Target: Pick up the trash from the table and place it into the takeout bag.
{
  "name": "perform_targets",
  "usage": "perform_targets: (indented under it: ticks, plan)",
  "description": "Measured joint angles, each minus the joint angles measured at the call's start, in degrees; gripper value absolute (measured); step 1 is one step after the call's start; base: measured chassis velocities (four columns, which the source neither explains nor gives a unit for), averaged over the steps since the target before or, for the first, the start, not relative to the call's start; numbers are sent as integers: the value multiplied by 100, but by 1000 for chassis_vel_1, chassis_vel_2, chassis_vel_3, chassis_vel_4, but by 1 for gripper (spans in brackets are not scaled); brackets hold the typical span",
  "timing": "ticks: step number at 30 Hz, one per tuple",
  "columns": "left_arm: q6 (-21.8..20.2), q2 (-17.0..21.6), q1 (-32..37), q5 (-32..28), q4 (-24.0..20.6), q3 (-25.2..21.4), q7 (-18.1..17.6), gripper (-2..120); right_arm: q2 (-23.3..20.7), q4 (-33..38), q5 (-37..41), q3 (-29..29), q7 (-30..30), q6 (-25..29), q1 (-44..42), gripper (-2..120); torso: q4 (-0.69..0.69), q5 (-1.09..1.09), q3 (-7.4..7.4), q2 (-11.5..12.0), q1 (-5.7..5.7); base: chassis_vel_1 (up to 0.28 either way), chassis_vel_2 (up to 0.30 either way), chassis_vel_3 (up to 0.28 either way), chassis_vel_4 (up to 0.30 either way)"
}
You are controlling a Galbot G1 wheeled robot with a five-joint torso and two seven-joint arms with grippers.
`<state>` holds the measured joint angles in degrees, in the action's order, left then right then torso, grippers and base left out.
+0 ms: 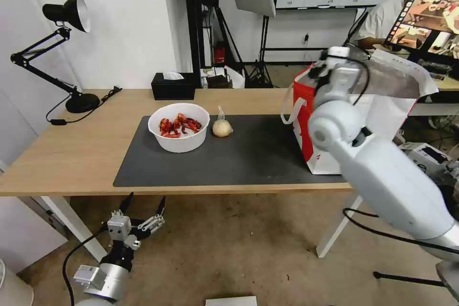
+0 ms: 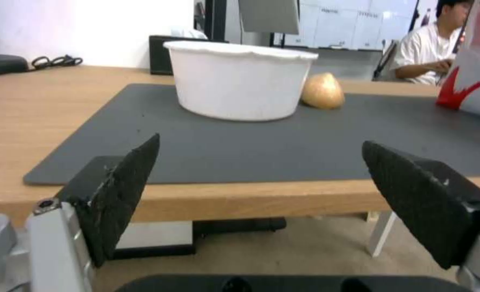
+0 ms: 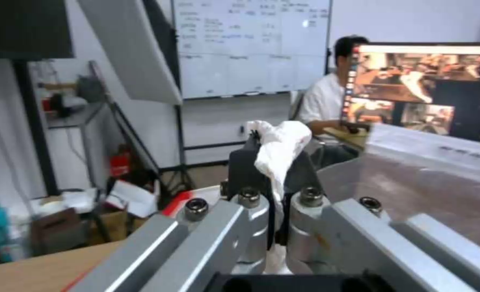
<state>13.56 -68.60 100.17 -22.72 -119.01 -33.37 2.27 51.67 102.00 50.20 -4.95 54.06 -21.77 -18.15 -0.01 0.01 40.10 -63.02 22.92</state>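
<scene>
On the table [image 1: 71, 148], a dark grey mat [image 1: 258, 158] carries trash: a white bowl of red crayfish shells [image 1: 178, 126] [image 2: 240, 81] and a small clear bag with a beige lump [image 1: 222, 126] [image 2: 322, 91]. At the mat's right end stands the white-and-red takeout bag [image 1: 315, 153] [image 2: 472, 81], top open. My right arm [image 1: 382, 172] reaches up over its near rim. The right gripper [image 3: 273, 162] is shut on a crumpled white tissue [image 3: 280, 140], beside the bag's foil lining [image 3: 413, 190]. Below the table's front edge, my left gripper [image 1: 143, 208] [image 2: 259, 174] is open, facing the bowl.
A black tissue box [image 1: 173, 87] sits at the table's back edge, and a black desk lamp [image 1: 71, 33] stands at the back left with its cord trailing. White table legs [image 1: 337, 229] stand near my right arm. A monitor [image 1: 430, 14] is behind the bag.
</scene>
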Motion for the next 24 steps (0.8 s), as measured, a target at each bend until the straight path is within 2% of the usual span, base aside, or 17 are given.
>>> perform_targets:
  ticks: [9, 13, 14, 17, 18, 21, 24]
  plan:
    - [1, 13, 58, -76, -101, -57, -1, 100, -114, 136, 223, 25, 93, -199, -73, 0, 1, -1, 0, 0, 0, 0, 0, 0, 0]
    - [-4, -26, 128, -70, -152, -70, 0, 100, -113, 181, 282, 34, 43, -230, -152, 16, 1, -1, 0, 0, 0, 0, 0, 0, 0]
    - [-4, -26, 128, -70, -152, -70, 0, 100, -113, 181, 282, 34, 43, -230, -152, 16, 1, -1, 0, 0, 0, 0, 0, 0, 0]
    - [-5, -40, 174, -66, -191, -104, 2, 100, -127, 238, 325, 48, 23, -251, -197, 30, 1, -1, 0, 0, 0, 0, 0, 0, 0]
    - [-5, -40, 174, -66, -191, -104, 2, 100, -127, 238, 325, 48, 23, -251, -197, 30, 1, -1, 0, 0, 0, 0, 0, 0, 0]
    - [-8, -45, 187, -78, -256, -127, 2, 100, -149, 273, 327, 56, 11, -260, -215, 46, 1, -1, 0, 0, 0, 0, 0, 0, 0]
    - [-9, -48, 190, -80, -275, -132, 2, 100, -164, 292, 329, 63, -1, -261, -227, 51, 1, -1, 0, 0, 0, 0, 0, 0, 0]
